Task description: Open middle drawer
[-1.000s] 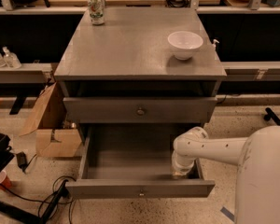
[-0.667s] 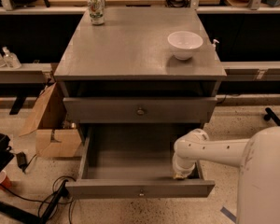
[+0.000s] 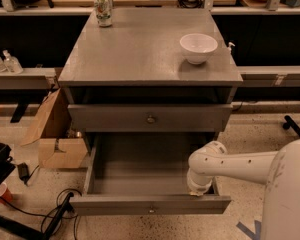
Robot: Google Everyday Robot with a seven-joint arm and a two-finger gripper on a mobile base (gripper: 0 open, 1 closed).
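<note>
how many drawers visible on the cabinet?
2: the upper drawer, and the middle drawer below it, pulled open, with the gripper inside its front right corner. Another may be hidden beneath.

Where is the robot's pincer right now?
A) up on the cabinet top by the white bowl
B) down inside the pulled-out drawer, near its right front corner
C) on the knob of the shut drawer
B: the pincer dips into the open middle drawer just behind its front panel, well below the bowl.
</note>
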